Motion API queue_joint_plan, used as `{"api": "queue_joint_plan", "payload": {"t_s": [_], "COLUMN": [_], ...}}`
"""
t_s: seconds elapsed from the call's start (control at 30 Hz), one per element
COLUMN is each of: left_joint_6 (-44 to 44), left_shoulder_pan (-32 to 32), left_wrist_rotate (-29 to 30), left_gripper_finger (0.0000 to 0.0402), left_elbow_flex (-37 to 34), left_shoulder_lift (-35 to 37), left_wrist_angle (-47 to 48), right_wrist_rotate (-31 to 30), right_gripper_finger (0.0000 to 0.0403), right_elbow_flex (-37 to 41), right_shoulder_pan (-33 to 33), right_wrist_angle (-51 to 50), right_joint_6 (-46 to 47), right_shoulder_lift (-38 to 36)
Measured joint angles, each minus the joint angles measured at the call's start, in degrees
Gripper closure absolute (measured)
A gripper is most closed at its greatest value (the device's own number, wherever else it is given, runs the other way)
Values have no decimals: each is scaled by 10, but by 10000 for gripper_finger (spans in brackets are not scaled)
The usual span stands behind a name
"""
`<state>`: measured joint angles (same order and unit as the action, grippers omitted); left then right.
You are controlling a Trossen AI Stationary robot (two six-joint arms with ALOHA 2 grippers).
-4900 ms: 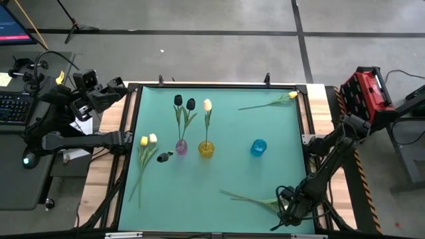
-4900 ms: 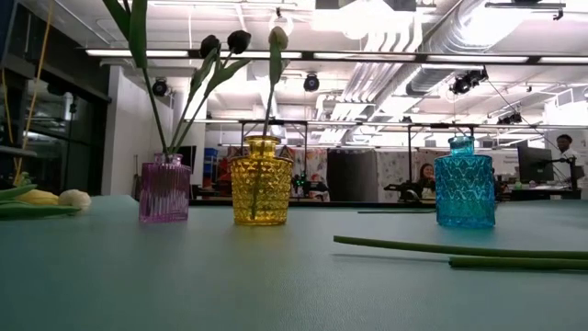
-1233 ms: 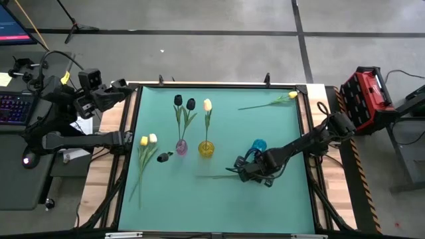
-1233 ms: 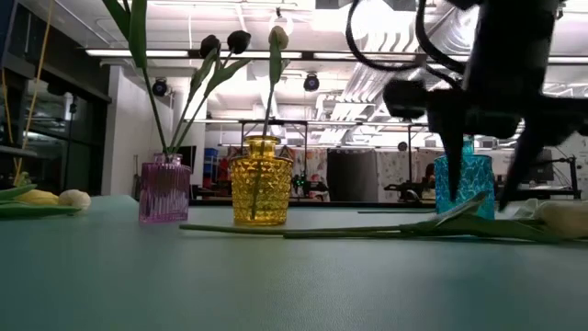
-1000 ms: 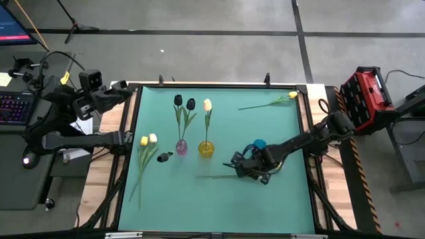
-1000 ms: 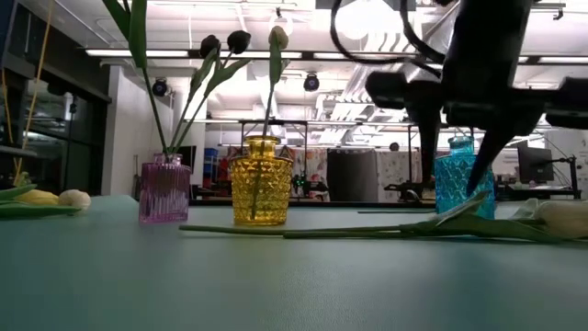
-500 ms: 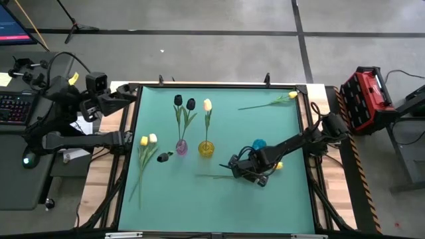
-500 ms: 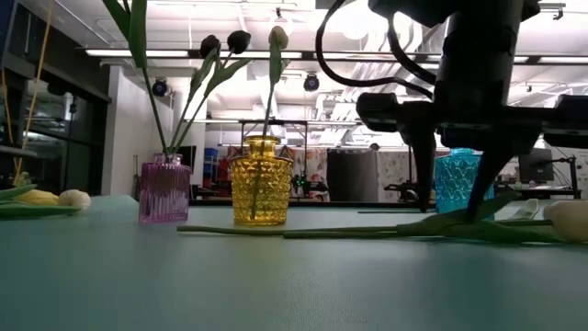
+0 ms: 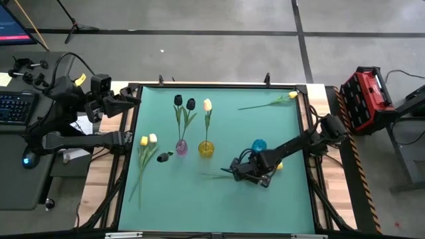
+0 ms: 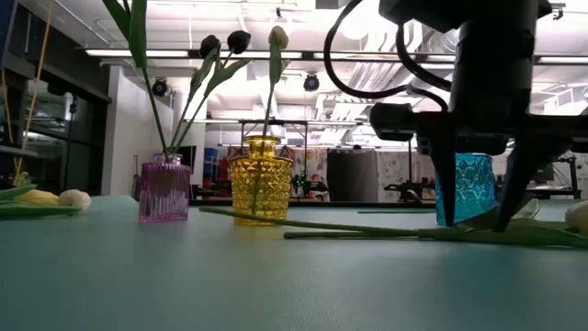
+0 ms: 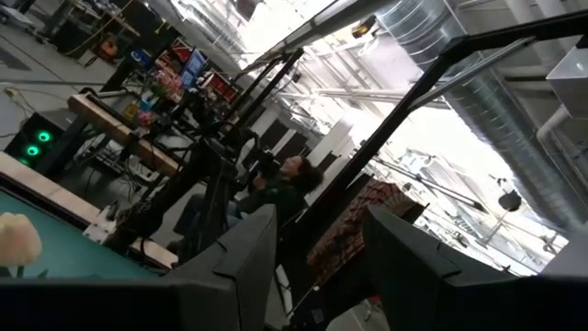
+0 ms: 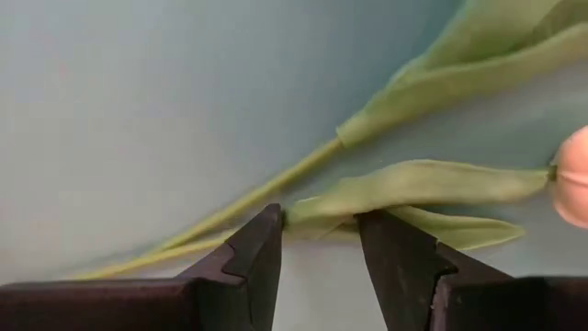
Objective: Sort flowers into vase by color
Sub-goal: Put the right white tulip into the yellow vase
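While your right gripper reaches down to the teal mat, its jaws stand apart astride a tulip stem lying flat. A leaf sits in the gap between the fingertips, and the pale bud lies off to one side. The blue vase stands just behind that gripper. Your left gripper hangs off the mat's edge, jaws parted, gripping nothing.
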<state>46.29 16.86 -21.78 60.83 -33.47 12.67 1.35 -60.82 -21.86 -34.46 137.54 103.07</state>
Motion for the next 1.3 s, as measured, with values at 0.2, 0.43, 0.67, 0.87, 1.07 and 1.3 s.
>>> {"api": "queue_joint_plan", "payload": {"t_s": [0.2, 0.43, 0.67, 0.87, 1.07, 1.3], "left_joint_6": [0, 1, 1, 1, 1, 1], "left_shoulder_pan": [0, 0, 0, 0, 0, 0], "left_wrist_rotate": [0, 0, 0, 6, 6, 28], "left_gripper_finger": [250, 250, 250, 250, 250, 250], "left_elbow_flex": [0, 0, 0, 0, 0, 0], "left_shoulder_lift": [0, 0, 0, 0, 0, 0], "left_wrist_angle": [0, 0, 0, -2, -3, -3], "right_wrist_rotate": [-1, -10, -58, -100, -149, -285], "right_gripper_finger": [267, 376, 401, 402, 403, 403], "right_elbow_flex": [7, 8, -24, -99, -244, -434], "right_shoulder_pan": [-7, -9, -12, -12, -10, 16], "right_wrist_angle": [-18, -24, -51, -126, -316, -528], "right_joint_6": [-14, -57, -143, -249, -404, -527], "right_shoulder_lift": [2, 9, 3, -37, -57, -58]}}
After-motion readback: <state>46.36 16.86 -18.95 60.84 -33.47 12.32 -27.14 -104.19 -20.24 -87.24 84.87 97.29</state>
